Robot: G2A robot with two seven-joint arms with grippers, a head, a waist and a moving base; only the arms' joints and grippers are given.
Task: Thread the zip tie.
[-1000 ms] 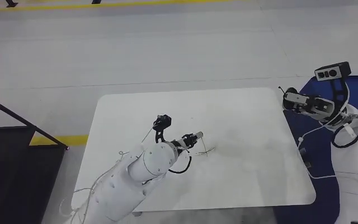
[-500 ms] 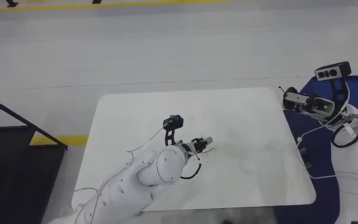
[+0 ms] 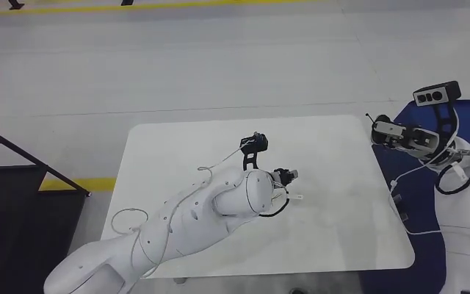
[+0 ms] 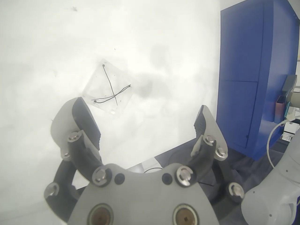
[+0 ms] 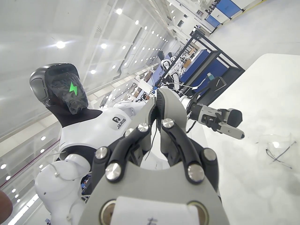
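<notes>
The left arm stretches out from the near left corner of the table toward its middle, the forearm low over the surface. Its wrist is angled downward, and the left gripper hangs above the tabletop with its two fingers spread wide and nothing between them. The right arm is held off beyond the table's right edge, wrist turned back toward the robot's head. The right gripper has its fingertips pressed together, pinching a thin black zip tie that hangs down between the fingers.
</notes>
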